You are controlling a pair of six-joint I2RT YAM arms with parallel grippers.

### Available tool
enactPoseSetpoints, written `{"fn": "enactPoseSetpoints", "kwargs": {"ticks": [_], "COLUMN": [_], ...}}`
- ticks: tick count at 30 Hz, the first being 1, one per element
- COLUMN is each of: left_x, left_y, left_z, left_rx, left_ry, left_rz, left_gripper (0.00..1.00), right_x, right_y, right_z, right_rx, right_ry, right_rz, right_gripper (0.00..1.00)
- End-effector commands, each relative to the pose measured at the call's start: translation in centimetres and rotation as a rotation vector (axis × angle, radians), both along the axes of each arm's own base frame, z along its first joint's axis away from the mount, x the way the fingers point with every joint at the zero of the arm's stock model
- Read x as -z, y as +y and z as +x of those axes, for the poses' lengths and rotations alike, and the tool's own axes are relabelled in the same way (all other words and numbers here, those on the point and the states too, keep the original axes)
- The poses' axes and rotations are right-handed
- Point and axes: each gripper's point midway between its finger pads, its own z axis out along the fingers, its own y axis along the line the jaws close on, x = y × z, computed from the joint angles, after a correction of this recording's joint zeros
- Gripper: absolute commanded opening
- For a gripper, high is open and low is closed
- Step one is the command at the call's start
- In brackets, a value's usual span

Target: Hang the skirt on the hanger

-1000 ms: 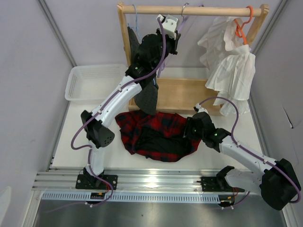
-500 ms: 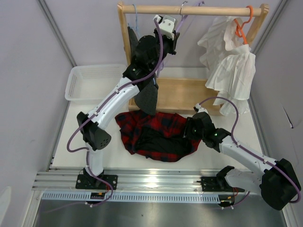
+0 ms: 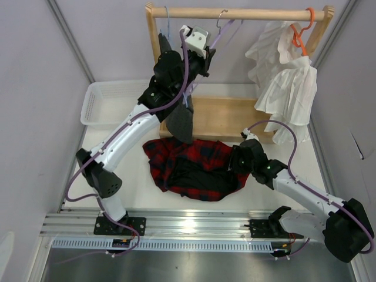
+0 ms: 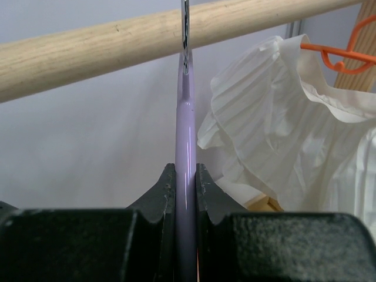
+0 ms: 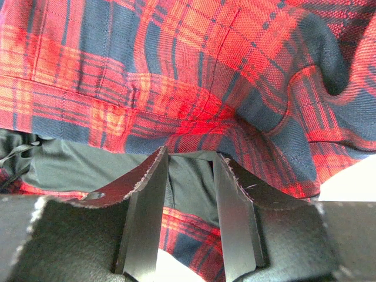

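Observation:
The skirt (image 3: 194, 167), red and navy plaid with a black lining, lies crumpled on the table in front of the rack. My right gripper (image 3: 236, 160) is at its right edge. In the right wrist view its jaws (image 5: 191, 161) are part open over the skirt's plaid and lining. The lilac hanger (image 3: 226, 30) is up at the wooden rail (image 3: 258, 12), its silver hook against the rail. My left gripper (image 3: 204, 51) is shut on the hanger's arm, pinched between both fingers (image 4: 169, 185).
A white ruffled garment (image 3: 285, 76) hangs on an orange hanger (image 3: 299, 32) at the rail's right end. A dark grey garment (image 3: 179, 117) hangs at the left by a light blue hanger (image 3: 168, 23). A white basket (image 3: 111, 100) stands at the table's left. The rack's wooden base (image 3: 229, 117) lies behind the skirt.
My left arm has swung left along the rail, carrying the hanger and its hook with it. The right arm and the skirt have stayed still.

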Motion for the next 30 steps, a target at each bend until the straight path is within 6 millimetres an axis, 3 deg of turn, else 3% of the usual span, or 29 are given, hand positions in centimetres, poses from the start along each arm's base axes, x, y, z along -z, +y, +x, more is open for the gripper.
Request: {"fn": "enactPoseSetpoints", "kwargs": {"ticks": [1,16,17,19,25,26,29,30], "left_x": [-4.1,0.9,2.2,1.5,3.0,2.0,2.7,2.0], "left_y": [2.1,3.7,3.6,4.5,5.3,5.5,5.6,5.5], "left_z": [-4.2,-10.7,-10.9,-12.0,-14.5,-14.6,-13.3,-12.9], "left_rx": [0.049,0.220,0.233,0.237,0.294,0.289,0.250,0.244], "left_ry": [-0.084,0.058,0.083,0.088,0.109,0.063,0.068,0.059], "left_rz": [-0.042,0.070,0.081,0.051,0.026,-0.005,0.007,0.010], "left_gripper": [0.00,0.00,0.00,0.00,0.00,0.00,0.00,0.00], "right_x": [-1.6,-2.6,-2.6,-2.7,-2.4,-2.3,-2.1,-2.1], "right_y": [0.0,-0.7,-0.7,-0.7,-0.8,-0.7,-0.7,-0.7], "right_z": [0.6,1.1,1.1,1.2,1.2,1.2,1.2,1.2], "right_rx": [0.001,0.021,0.020,0.022,0.023,0.022,0.021,0.022], "right_ry": [-0.050,-0.059,-0.058,-0.058,-0.049,-0.047,-0.040,-0.040], "right_rz": [0.019,0.014,0.016,0.016,0.011,0.011,0.007,0.007], "right_gripper": [0.42,0.42,0.43,0.43,0.42,0.42,0.42,0.42]}}
